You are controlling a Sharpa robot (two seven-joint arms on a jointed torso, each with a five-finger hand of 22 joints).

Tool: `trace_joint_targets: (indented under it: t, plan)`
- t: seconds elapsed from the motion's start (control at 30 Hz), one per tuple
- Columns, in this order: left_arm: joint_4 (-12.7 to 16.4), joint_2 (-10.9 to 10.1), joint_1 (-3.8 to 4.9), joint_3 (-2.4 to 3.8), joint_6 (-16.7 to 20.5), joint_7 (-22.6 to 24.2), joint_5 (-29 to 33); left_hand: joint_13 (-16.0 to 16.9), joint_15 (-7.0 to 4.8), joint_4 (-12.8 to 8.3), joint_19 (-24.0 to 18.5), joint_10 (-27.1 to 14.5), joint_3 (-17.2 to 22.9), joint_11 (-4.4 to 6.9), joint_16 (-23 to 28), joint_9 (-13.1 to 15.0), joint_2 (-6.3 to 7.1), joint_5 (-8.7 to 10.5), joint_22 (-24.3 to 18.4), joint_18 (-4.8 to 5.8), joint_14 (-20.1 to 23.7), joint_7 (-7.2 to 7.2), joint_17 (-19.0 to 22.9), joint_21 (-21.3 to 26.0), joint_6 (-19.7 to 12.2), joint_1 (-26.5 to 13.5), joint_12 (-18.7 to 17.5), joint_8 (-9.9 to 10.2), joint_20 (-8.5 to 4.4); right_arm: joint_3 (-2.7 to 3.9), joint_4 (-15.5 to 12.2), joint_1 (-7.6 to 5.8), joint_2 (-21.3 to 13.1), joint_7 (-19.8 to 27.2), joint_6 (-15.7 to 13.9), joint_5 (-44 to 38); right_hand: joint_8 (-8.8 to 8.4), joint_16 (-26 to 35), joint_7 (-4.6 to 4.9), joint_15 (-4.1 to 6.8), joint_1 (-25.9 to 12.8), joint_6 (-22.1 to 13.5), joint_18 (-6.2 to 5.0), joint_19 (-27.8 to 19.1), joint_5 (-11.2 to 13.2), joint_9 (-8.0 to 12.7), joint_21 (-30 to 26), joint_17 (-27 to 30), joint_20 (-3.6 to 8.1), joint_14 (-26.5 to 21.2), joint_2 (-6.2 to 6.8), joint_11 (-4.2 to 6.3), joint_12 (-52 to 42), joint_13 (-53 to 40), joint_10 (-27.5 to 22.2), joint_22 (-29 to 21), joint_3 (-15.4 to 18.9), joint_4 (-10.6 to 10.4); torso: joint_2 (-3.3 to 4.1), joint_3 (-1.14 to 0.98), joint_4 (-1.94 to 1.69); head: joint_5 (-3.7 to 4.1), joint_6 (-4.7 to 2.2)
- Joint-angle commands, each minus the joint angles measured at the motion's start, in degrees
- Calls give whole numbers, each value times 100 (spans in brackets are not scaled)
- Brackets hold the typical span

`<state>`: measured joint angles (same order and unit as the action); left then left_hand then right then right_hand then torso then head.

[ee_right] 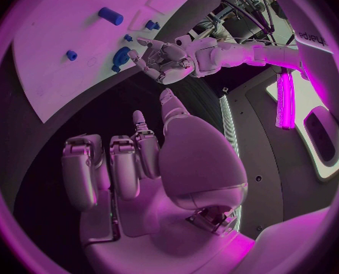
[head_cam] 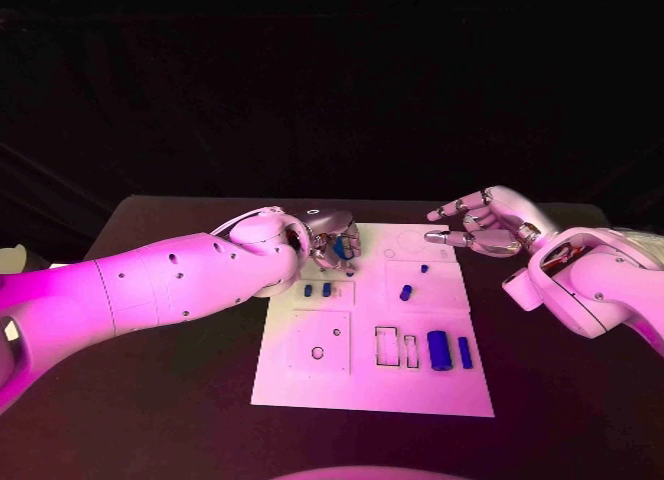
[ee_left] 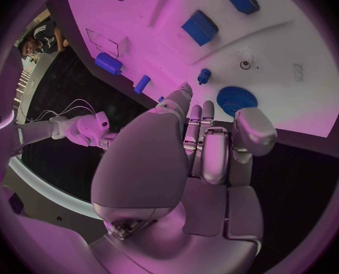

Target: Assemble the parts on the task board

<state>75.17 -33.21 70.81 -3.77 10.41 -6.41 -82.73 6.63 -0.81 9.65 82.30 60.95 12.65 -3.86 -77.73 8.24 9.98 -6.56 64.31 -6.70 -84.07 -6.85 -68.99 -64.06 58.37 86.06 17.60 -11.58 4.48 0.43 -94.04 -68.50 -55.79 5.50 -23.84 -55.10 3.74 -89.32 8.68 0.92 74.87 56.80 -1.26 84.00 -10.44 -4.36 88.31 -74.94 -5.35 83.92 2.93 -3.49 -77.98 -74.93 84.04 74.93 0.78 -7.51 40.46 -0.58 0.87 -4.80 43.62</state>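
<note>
Right now your left hand (head_cam: 329, 243) hovers over the far left corner of the task board (head_cam: 332, 385), fingers curled loosely with nothing visibly held; your left wrist view shows a blue gear (ee_left: 236, 99) lying flat on the board just past the fingertips. The board is a white rectangle, its long axis running away from you, with bare black table (head_cam: 174, 400) on both sides and at its near edge. Small blue parts (head_cam: 318, 290) stand in a row near the board's left middle; another blue peg (head_cam: 406, 293) sits right of them. Toward the near right, a blue cylinder (head_cam: 440, 350) and a slimmer blue bar (head_cam: 465, 351) lie side by side, long axes pointing away from you. Your right hand (head_cam: 481, 225) hangs off the far right corner, fingers apart, empty.
</note>
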Motion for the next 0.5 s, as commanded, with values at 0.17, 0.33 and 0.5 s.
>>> trace_joint_targets:
  t: [0.17,0.33,0.5]
  plan:
    - [-82,87,-5,1,-400,-201,-276,-61,-35,-7,73,121,76,20,48,-32,0,8,110,101,-215,4,78,-116,114,-44,-77,65,7,0,-15,5,4,43,52,-16,4,18,-18,-29,11,-10,38,407,-39,-9,-24,-1357,-6,572,-30,-8,26,-814,6,1147,17,7,-2,0,-4,10,20]
    - [-144,136,-9,0,-491,-240,-310,-106,-41,-16,86,181,125,24,46,-54,-12,-4,166,111,-217,6,109,-168,162,-31,-125,96,4,0,-19,5,2,45,53,-16,4,18,-18,-29,11,-10,38,407,-39,-9,-24,-1357,-6,572,-30,-8,26,-814,6,1147,17,7,-6,-2,-5,14,33]
    - [-208,190,-18,-1,-547,-250,-322,-161,-42,-33,85,233,199,26,37,-81,-23,-27,197,114,-217,6,130,-192,206,-12,-192,136,2,0,-20,5,5,44,58,-16,4,18,-18,-29,11,-10,38,407,-39,-9,-24,-1357,-6,572,-30,-8,26,-814,6,1147,17,7,-6,-1,0,10,43]
